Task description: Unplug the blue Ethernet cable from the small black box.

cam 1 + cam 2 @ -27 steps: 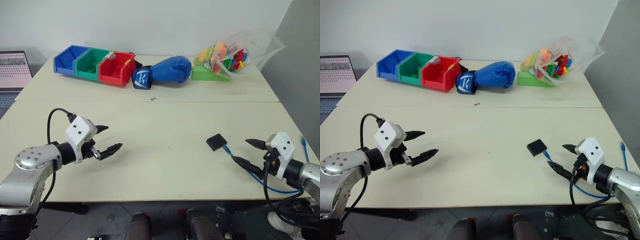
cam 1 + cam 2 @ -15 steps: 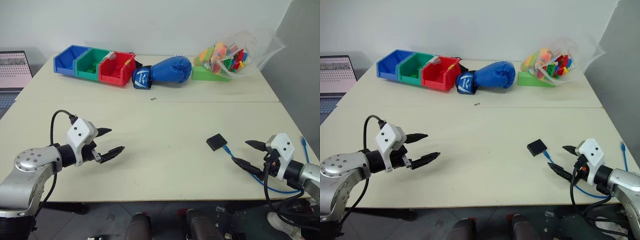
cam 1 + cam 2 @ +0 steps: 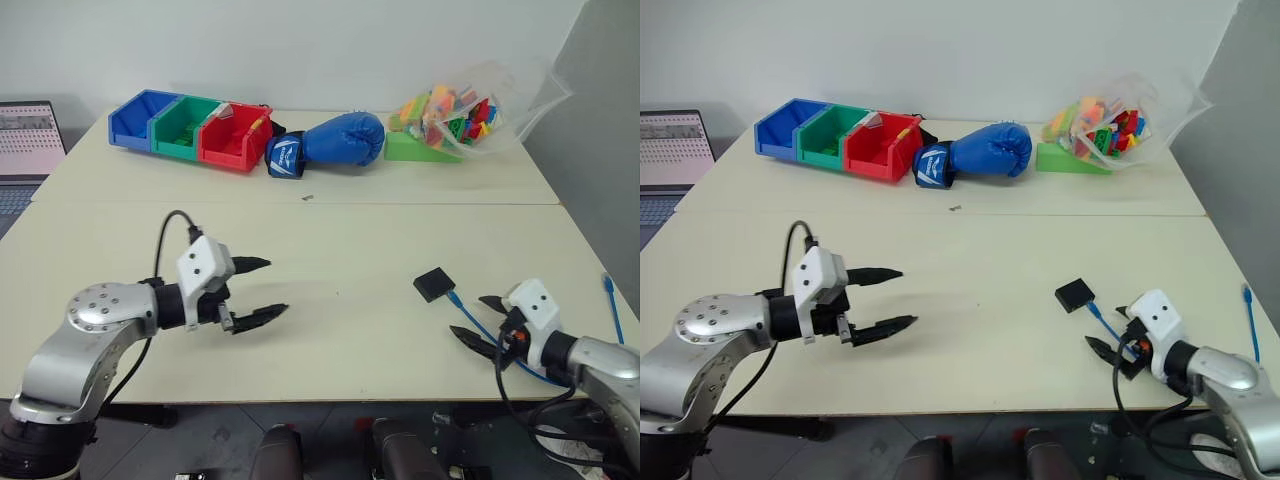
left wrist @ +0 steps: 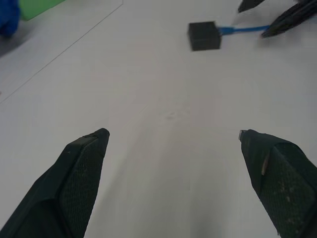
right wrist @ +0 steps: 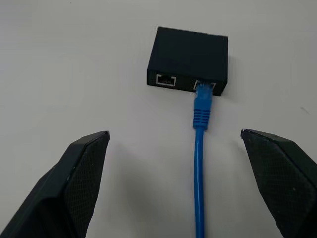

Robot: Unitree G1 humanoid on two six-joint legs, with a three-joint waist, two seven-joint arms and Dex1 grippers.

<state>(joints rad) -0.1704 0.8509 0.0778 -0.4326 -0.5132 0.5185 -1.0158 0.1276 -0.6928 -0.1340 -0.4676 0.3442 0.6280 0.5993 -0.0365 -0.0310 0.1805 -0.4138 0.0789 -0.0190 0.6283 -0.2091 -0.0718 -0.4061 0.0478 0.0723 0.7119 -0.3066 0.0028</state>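
The cable [image 5: 200, 163] is plugged into 1 of the box's [image 5: 190, 59] 2 ports, at the table's [image 3: 340, 240] near right. The right gripper [image 5: 176, 183], open, straddles the cable just short of the plug, gripping nothing. The left gripper [image 3: 258, 290], open and empty, hovers well to the left. The unplugging is all left to do.

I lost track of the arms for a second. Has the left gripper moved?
Yes. The left gripper, open and empty, has travelled across the table toward the small black box, which lies where it was.
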